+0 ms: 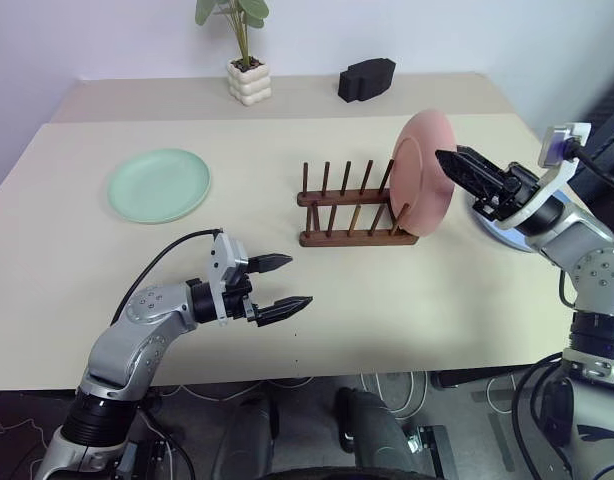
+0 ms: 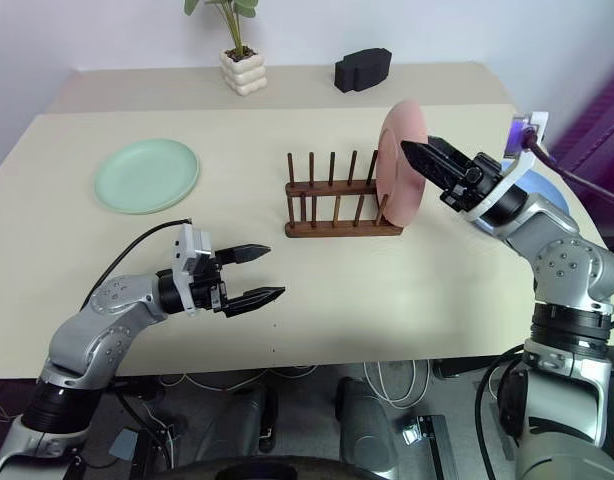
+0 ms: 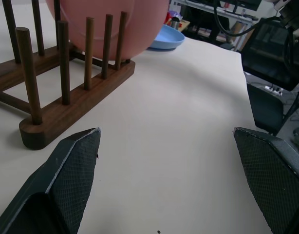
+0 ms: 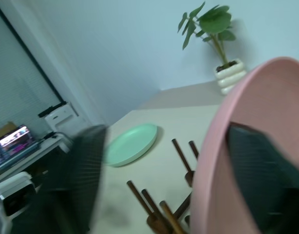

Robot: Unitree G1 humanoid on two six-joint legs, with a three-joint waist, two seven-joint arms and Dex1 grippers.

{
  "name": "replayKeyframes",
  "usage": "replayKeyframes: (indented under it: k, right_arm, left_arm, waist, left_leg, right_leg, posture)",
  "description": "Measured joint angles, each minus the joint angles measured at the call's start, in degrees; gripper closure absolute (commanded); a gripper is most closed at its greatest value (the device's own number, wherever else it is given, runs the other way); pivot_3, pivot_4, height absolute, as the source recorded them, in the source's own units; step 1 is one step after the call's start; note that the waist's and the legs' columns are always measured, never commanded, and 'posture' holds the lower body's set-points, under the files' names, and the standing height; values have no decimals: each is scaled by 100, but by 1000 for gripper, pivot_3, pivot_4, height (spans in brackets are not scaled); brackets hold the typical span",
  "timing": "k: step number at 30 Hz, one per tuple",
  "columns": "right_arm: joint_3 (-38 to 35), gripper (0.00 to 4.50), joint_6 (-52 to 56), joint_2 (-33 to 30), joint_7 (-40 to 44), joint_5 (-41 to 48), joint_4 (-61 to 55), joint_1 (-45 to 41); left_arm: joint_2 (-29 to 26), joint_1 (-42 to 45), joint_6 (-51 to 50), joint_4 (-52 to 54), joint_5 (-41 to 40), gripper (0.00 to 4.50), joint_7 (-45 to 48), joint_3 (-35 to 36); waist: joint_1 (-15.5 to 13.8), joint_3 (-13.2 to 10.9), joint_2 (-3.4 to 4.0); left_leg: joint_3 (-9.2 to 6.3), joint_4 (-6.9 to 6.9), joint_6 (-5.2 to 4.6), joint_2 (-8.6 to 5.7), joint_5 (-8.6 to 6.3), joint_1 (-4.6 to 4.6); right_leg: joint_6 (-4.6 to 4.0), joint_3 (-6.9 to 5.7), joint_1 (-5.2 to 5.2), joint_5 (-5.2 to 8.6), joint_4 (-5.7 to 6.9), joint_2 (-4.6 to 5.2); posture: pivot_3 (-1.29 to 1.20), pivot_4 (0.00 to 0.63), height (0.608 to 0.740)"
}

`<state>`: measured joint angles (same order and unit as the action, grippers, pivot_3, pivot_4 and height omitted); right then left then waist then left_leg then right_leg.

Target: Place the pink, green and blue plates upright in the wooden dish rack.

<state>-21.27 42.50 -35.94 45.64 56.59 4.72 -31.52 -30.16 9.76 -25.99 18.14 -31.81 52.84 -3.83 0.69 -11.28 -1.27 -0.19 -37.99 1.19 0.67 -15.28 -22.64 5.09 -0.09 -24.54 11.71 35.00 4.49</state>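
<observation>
The pink plate [image 1: 423, 176] stands upright at the right end of the wooden dish rack [image 1: 351, 207], leaning a little against the last pegs. The right hand [image 2: 419, 158] straddles its rim with the fingers spread, one on each face, released rather than clamped as far as the blurred wrist view lets me judge. The main risk is here: if a finger drags on the rim as the hand backs away, the plate could tip out of its slot or pull the light rack across the bench [image 1: 407, 300]. The blue plate [image 3: 165, 38] lies flat just behind the right arm, so a careless retreat could also knock it.

The left hand [image 1: 281, 283] hovers over the bench near the rack's front, fingers wide apart and grasping nothing.

Count: three plates, one pink in the rack, one green plate [image 1: 159, 184] flat and well to the left, one blue still flat. One rack, one potted plant [image 1: 245, 55], one black block [image 1: 367, 79].
</observation>
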Motion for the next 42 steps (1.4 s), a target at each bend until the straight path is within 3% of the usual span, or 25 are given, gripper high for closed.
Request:
replayKeyframes:
  k: [9, 13, 18, 23, 27, 30, 36, 42]
  right_arm:
    - [-293, 52, -649, 41, -334, -344, 65, -138]
    - [-514, 52, -900, -219, -398, -545, -30, -24]
    - [-847, 52, -1094, -728, -287, -830, -719, 811]
    - [-830, 52, -1204, -1180, 68, -1192, -1762, 1801]
    - [-348, 52, -1201, -1437, 183, -1361, -2849, 1917]
    - [411, 52, -1223, -1299, 21, -1580, -3232, 1458]
    - [1691, 52, -1317, -896, -147, -2216, -3406, 771]
    - [2296, 52, -1422, -567, -176, -2686, -3318, 491]
  left_arm:
    - [5, 74, -68, 1, -1, 0, -68, 1]
    - [31, 88, -77, 3, 2, 0, -123, 3]
    - [109, 216, -61, -88, 8, 0, -409, 236]
    - [-64, 676, 12, -750, -3, 0, -891, 1100]
    - [-360, 1288, 172, -1909, 474, 0, -1691, 1730]
    - [-323, 1880, 166, -2651, 823, 0, -2710, 2059]
    - [-278, 2624, -279, -3862, 1147, 0, -4271, 2542]
    - [-234, 3174, -617, -4955, 1331, 0, -4924, 2567]
  waist:
    - [-6, 0, 0]
    - [-13, -1, 2]
    - [-14, -1, 2]
    - [11, -1, 9]
    - [20, -1, 7]
    - [-5, -4, 0]
    - [-22, -3, -2]
    - [-26, 0, -10]
  left_leg:
    - [0, 0, 0, -1, 0, -2]
    - [0, 0, 0, -1, 0, -3]
    - [-2, -1, -1, -2, 0, -6]
    - [-2, 1, -2, 2, -1, 3]
    - [-3, 0, -2, 5, -1, 8]
    - [-4, -3, -1, 3, -1, 1]
    - [-10, -2, -1, -11, -1, -18]
    - [-15, -6, 0, -16, -1, -21]
  right_leg:
    - [1, 0, 0, 0, 0, 0]
    - [1, 0, -1, 0, -1, 0]
    - [6, 0, -1, 3, -2, 2]
    - [21, 0, -2, 13, 5, -6]
    - [21, -1, -1, 12, 5, -8]
    - [23, -1, 1, 11, 0, -4]
    - [39, -6, -6, -8, -1, 9]
    - [38, -12, -9, -9, 5, 12]
  posture:
    - [0, 150, 740]
    - [0, 150, 740]
    - [0, 150, 740]
    - [0, 150, 740]
    - [0, 150, 740]
    - [0, 150, 740]
    - [0, 150, 740]
    - [0, 150, 740]
